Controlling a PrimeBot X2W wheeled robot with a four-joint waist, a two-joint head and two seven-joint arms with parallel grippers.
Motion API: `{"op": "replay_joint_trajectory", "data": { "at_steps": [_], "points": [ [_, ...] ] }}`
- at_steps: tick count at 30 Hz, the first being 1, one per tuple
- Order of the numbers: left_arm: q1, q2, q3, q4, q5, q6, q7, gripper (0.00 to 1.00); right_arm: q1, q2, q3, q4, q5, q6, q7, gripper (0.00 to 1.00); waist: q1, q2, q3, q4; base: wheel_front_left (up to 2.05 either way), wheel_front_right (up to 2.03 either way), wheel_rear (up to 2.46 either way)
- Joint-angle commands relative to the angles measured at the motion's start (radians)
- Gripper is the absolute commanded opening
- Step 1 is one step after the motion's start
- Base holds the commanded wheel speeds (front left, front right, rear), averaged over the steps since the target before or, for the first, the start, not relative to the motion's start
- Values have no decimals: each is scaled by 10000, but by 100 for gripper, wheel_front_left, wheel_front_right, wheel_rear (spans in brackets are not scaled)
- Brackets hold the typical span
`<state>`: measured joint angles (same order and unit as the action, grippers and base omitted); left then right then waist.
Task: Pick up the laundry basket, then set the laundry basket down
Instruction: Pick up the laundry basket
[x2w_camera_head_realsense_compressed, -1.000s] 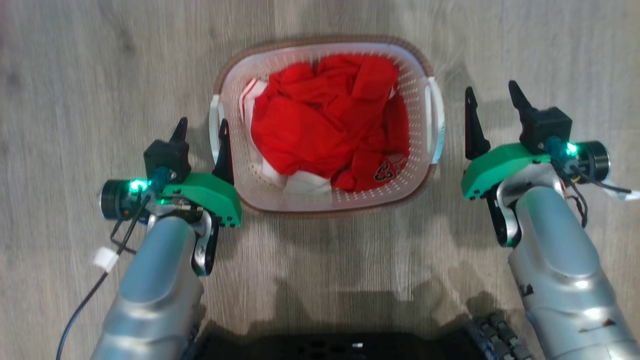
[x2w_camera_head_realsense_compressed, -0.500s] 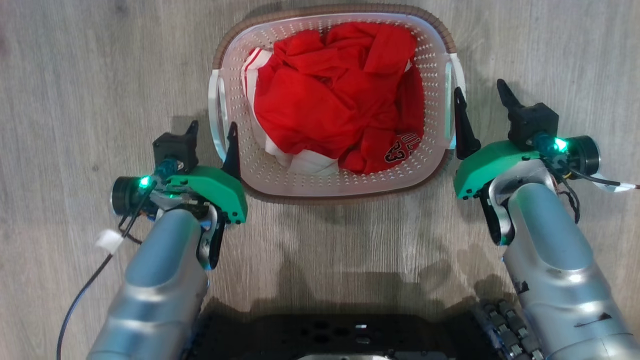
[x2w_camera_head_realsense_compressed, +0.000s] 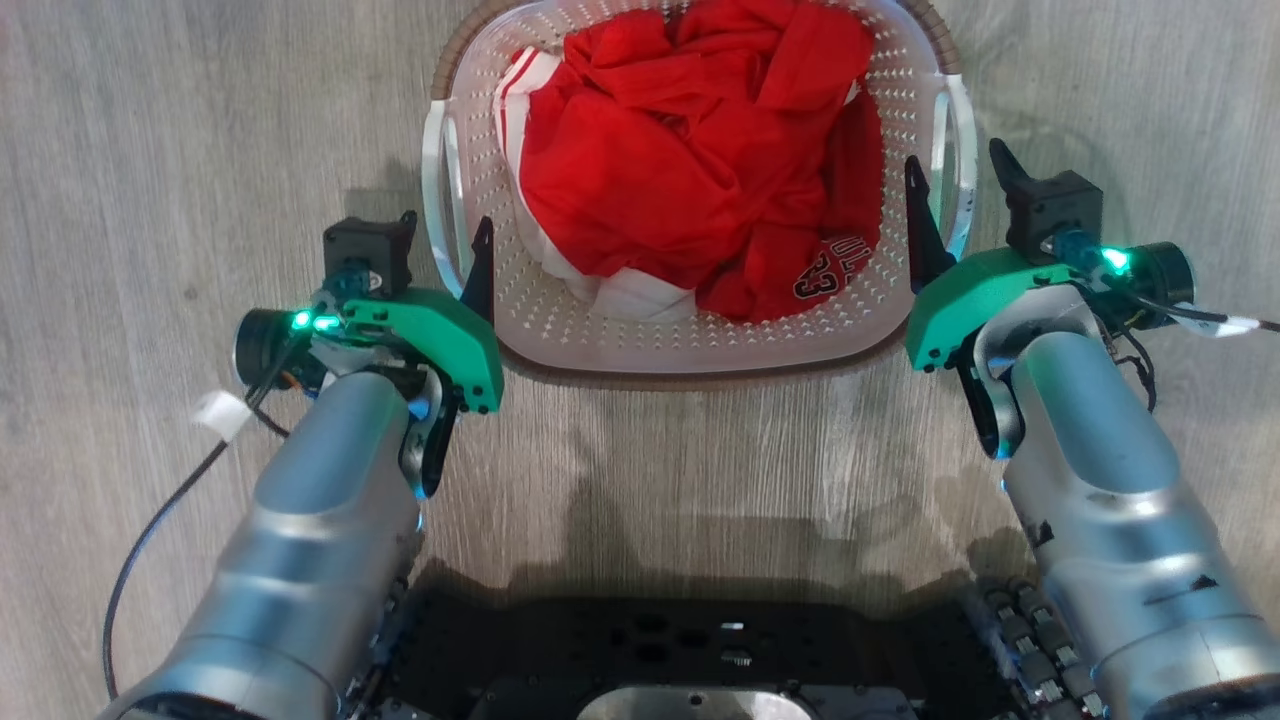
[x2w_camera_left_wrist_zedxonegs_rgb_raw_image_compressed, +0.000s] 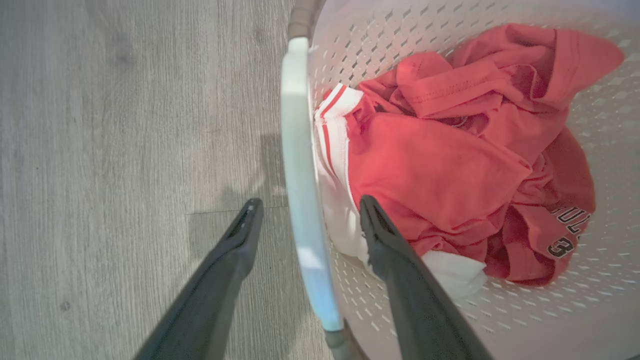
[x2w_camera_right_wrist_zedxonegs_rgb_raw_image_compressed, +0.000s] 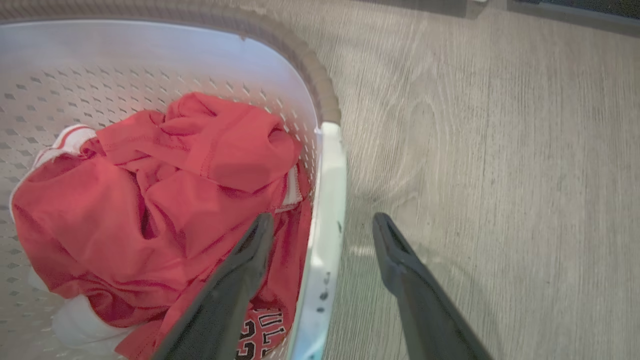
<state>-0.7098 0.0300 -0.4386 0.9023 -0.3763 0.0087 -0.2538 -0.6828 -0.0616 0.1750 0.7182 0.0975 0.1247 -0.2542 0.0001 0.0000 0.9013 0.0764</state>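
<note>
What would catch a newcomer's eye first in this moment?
A heap of red clothing sits in the white laundry basket, on the wood-look floor at the head view's top centre. The left gripper and right gripper flank it, open fingers straddling the left handle and right handle, one finger inside the basket and one outside.

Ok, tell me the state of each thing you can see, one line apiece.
Laundry basket: upright, loaded, not gripped.
Red clothes: crumpled inside the basket.
Left claw: open, fingers astride the left handle.
Right claw: open, fingers astride the right handle.
</note>
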Motion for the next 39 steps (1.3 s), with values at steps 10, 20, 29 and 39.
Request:
{"op": "replay_joint_trajectory", "data": {
  "at_steps": [10,20,29,39],
  "points": [
    [-481,202,-560,792,-828,38,-80,100,-485,114,572,1277,345,60,-76,100,-1,0,311,110,0,0,0],
    [-904,202,-1626,1444,-1632,-34,-80,0,-916,114,949,2089,735,60,-76,4,-1,0,258,90,0,0,0],
    [-696,202,-2005,1622,-2212,203,-80,0,-748,114,1218,2734,1150,60,-76,0,-1,0,-596,26,0,0,0],
    [21,202,-2116,2127,-2424,268,-80,0,-125,114,2348,3708,2636,60,-76,0,-1,0,-2497,-283,0,0,0]
  ]
}}
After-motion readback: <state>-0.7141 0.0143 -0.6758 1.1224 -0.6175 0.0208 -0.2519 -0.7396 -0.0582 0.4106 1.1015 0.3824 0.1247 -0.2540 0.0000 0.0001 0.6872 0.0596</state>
